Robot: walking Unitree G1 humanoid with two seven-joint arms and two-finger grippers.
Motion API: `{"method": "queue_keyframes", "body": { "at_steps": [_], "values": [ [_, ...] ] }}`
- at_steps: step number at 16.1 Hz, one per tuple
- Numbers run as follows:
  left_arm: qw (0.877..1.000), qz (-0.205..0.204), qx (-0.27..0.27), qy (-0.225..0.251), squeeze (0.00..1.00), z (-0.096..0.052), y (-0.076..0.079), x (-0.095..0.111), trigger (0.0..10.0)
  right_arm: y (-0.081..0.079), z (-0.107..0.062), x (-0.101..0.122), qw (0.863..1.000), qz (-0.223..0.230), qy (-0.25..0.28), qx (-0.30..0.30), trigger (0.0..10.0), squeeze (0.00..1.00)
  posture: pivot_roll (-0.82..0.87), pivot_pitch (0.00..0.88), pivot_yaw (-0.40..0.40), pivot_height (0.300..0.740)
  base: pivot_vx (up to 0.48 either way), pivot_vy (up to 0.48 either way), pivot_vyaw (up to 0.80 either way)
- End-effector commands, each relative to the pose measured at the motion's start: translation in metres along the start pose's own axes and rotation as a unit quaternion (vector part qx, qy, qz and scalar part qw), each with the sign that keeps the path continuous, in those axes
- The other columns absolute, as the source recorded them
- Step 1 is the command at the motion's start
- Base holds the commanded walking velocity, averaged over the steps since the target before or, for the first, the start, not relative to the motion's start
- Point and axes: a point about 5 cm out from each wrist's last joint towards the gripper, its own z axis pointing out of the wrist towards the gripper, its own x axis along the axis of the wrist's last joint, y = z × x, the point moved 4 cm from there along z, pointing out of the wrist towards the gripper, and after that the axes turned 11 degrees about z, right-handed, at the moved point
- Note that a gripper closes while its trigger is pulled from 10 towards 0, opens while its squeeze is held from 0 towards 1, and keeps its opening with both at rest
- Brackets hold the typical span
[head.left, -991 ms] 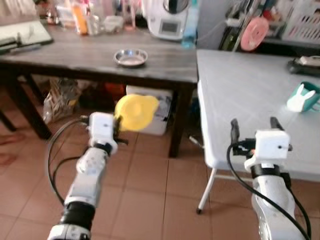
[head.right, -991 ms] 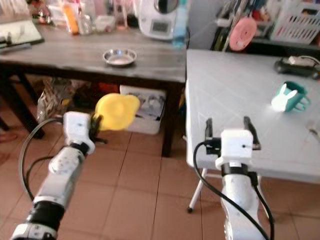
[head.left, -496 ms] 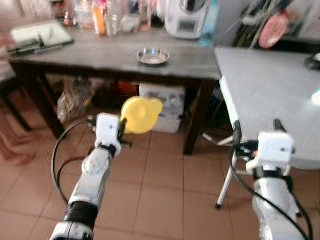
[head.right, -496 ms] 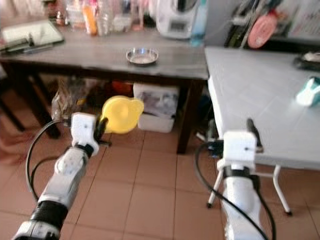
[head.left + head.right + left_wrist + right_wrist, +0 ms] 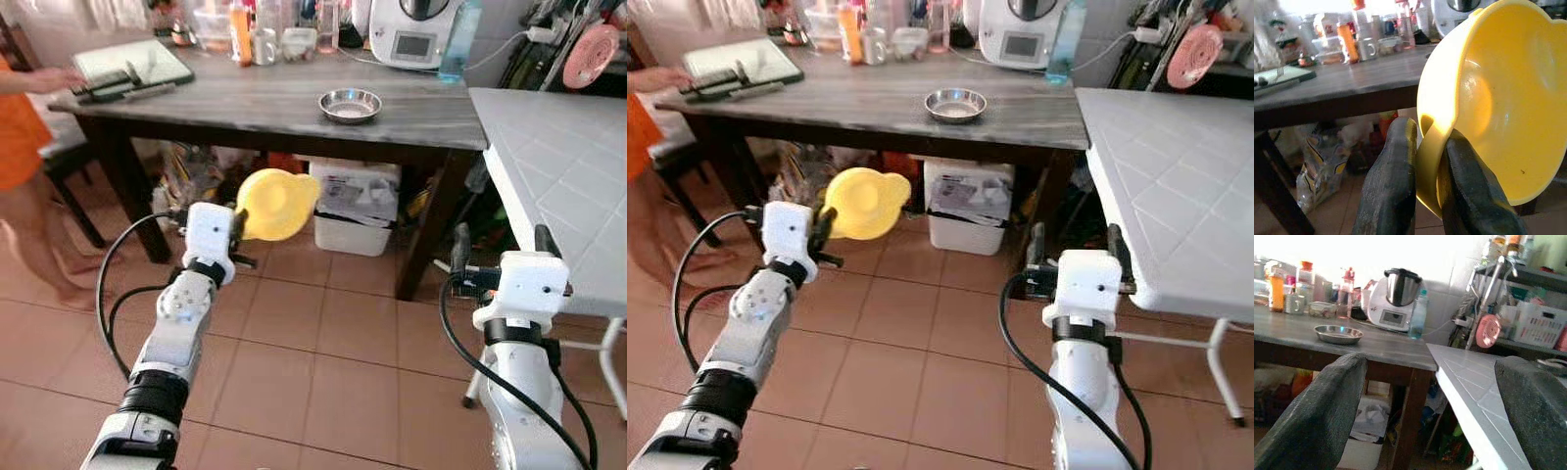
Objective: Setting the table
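Two benches meet at a corner ahead of the robot: a long dark wooden bench point(image 5: 245, 98) and, to the right, a pale grey tiled bench point(image 5: 568, 186) on white folding legs. The left hand point(image 5: 238, 227) is raised over the terracotta tiled floor point(image 5: 323, 362) in front of the dark bench, its black fingers point(image 5: 1393, 186) clamped on the rim of a round yellow plastic bowl point(image 5: 278, 203). That bowl is tipped on its side, with its hollow facing the wrist camera, and hangs in the air, well short of the bench edge. The right hand point(image 5: 500, 250) is held up near the corner of the grey bench, fingers point(image 5: 1317, 416) spread wide apart with nothing between them. On the dark bench sits a small shallow steel dish point(image 5: 350, 103), with bottles and jars point(image 5: 250, 22) and a white kitchen machine point(image 5: 416, 34) behind it along the wall, and a flat green-edged board point(image 5: 132, 67) at its far left end. A white plastic bin point(image 5: 358, 206) stands under the bench. A person in orange point(image 5: 22, 117) stands at the left edge, one hand near the board.
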Motion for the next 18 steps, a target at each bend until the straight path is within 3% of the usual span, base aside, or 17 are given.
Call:
{"method": "queue_keyframes", "body": {
  "at_steps": [1, 7, 13, 18],
  "values": [
    [1.000, 0.011, -0.010, 0.015, 0.00, 0.004, 0.001, 0.008, 10.0, 0.003, -0.002, -0.002, 1.000, -0.003, 0.000, -0.010, 10.0, 0.00, 0.20, 0.041, 0.062, 0.740, 0.000, 0.000, 0.00],
    [0.999, 0.013, -0.020, 0.026, 0.00, 0.004, 0.009, 0.010, 10.0, 0.005, -0.008, -0.008, 1.000, -0.011, -0.011, -0.003, 10.0, 0.00, 0.19, 0.044, 0.037, 0.740, 0.000, 0.000, 0.00],
    [1.000, 0.002, -0.019, 0.024, 0.00, 0.000, 0.018, 0.008, 10.0, 0.008, -0.003, -0.003, 0.999, -0.040, -0.006, 0.019, 10.0, 0.00, 0.18, 0.070, 0.013, 0.740, 0.000, 0.000, -0.28],
    [1.000, -0.019, -0.018, 0.007, 0.00, -0.004, 0.025, -0.001, 10.0, 0.004, -0.003, -0.002, 0.999, -0.045, -0.007, 0.026, 10.0, 0.00, 0.16, 0.072, -0.008, 0.740, 0.000, 0.000, 0.71]
  ]
}}
